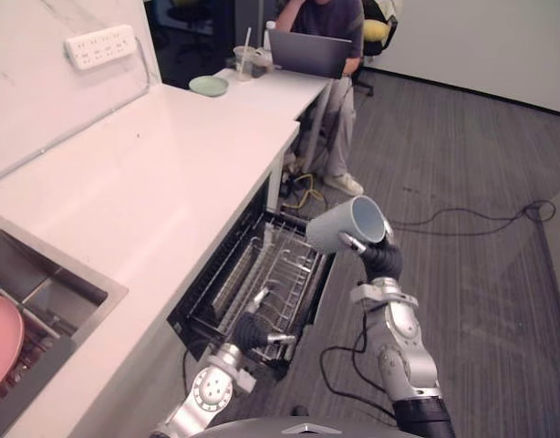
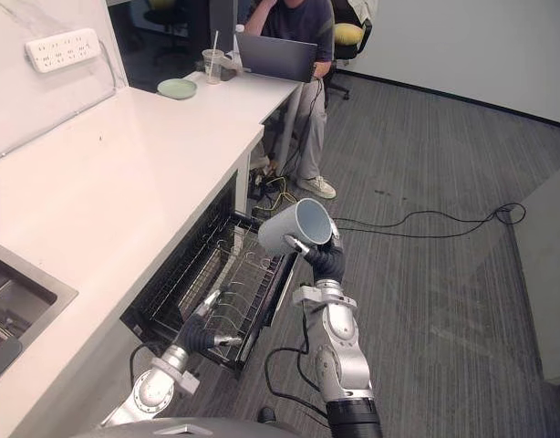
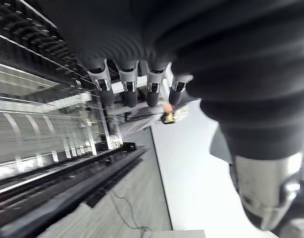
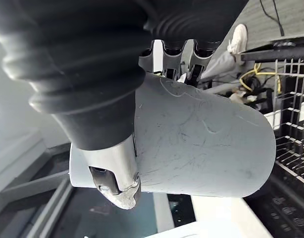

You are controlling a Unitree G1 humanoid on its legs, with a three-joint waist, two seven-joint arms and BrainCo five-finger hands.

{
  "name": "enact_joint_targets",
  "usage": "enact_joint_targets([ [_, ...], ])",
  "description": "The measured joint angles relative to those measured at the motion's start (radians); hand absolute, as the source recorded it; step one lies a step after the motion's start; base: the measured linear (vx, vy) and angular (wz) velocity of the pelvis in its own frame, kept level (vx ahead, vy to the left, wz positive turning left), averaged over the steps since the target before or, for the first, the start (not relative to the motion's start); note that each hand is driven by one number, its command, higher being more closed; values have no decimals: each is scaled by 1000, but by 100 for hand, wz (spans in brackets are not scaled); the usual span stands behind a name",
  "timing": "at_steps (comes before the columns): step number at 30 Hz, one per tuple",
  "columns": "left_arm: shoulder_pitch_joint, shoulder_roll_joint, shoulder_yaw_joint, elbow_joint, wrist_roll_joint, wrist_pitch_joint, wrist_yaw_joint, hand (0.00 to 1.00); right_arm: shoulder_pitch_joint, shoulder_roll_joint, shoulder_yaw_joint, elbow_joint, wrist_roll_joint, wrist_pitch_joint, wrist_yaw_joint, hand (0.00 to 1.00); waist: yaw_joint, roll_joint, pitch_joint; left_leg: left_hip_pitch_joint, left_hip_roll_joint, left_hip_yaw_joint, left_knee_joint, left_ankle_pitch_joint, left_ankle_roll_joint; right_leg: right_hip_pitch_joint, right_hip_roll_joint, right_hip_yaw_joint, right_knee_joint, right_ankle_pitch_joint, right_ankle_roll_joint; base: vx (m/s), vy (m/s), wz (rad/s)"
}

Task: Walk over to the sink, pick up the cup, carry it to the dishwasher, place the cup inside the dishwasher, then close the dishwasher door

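A grey-blue cup (image 1: 339, 226) lies on its side in the air, mouth turned right and up, with my right hand (image 1: 380, 258) shut on it. The right wrist view has the thumb (image 4: 115, 181) and fingers curled round the cup (image 4: 201, 144). It hangs above the right edge of the open dishwasher's pulled-out wire rack (image 1: 280, 274). This rack juts from under the white counter (image 1: 152, 182). My left hand (image 1: 253, 330) is low by the rack's near edge, fingers (image 3: 129, 91) straight and holding nothing. I cannot tell whether it touches the rack (image 3: 43, 134).
A steel sink (image 1: 43, 283) with a pink plate (image 1: 2, 338) is set in the counter at near left. A person (image 1: 330, 100) sits at a laptop (image 1: 309, 52) beyond the counter's end. Cables (image 1: 462, 219) trail over the grey floor to the right.
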Motion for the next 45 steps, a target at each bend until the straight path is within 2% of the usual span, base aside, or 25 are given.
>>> enact_joint_targets([
  [5,52,7,160,109,36,118,86,0,1,-8,-4,86,-37,79,84,100,0,4,21,1,0,-35,0,4,-2,19,-2,-46,-3,-5,0,-23,-31,21],
  [9,116,11,267,152,41,148,141,0,-1,-17,-11,212,-60,114,142,100,32,2,29,-1,-3,-84,0,11,-3,39,-7,-99,-3,-18,5,-16,-27,36],
  [12,140,-1,309,196,40,170,157,0,-11,-18,-10,311,-78,121,172,100,59,2,38,-9,-8,-123,0,20,-3,50,-11,-139,-3,-24,7,-17,-24,42],
  [18,150,-34,402,218,19,165,178,0,-138,-38,30,543,-120,120,196,100,91,9,76,-54,-21,-207,0,52,-3,46,-21,-222,-3,-25,7,-50,-18,47],
  [22,146,-36,454,220,-20,162,186,0,-293,-75,65,747,-141,122,194,100,149,14,117,-125,-29,-267,-5,76,-12,9,-24,-283,-3,-24,8,-84,3,47],
  [24,141,-36,477,220,-47,159,171,0,-401,-93,65,867,-137,122,194,100,170,22,164,-144,-31,-290,-1,92,-14,0,-24,-309,-3,-20,5,-43,12,46],
  [26,126,-35,502,231,-103,145,150,0,-542,-123,58,1014,-134,121,207,100,210,29,217,-179,-32,-320,0,123,-14,-27,-21,-340,-3,-5,-4,0,6,43],
  [29,104,-36,518,239,-142,131,129,0,-670,-156,56,1138,-136,120,234,100,250,41,281,-196,-37,-362,0,142,-22,-26,-21,-381,-3,-4,-6,-25,-13,42],
  [31,103,-37,522,238,-159,125,124,0,-729,-173,51,1174,-137,119,240,100,274,43,305,-197,-39,-370,0,147,-24,-26,-22,-385,0,-4,-7,-29,-7,19],
  [35,97,-38,522,233,-179,110,123,0,-811,-210,46,1187,-180,122,270,100,302,50,336,-224,-40,-394,0,153,-27,-48,-24,-406,13,-8,-11,-49,-7,17],
  [36,95,-38,522,225,-181,108,123,0,-841,-225,46,1210,-196,125,275,0,308,51,339,-239,-39,-406,0,152,-30,-63,-23,-413,22,-10,-14,-64,-10,14],
  [41,85,-37,522,202,-187,108,106,0,-854,-237,54,1243,-286,162,294,0,338,51,351,-245,-37,-419,0,159,-30,-63,-20,-432,25,-19,-25,-24,-15,11],
  [45,84,-37,521,197,-188,109,104,0,-870,-237,65,1248,-366,165,299,0,341,47,353,-255,-32,-417,0,160,-32,-74,-15,-429,26,-18,-25,-7,-11,0],
])
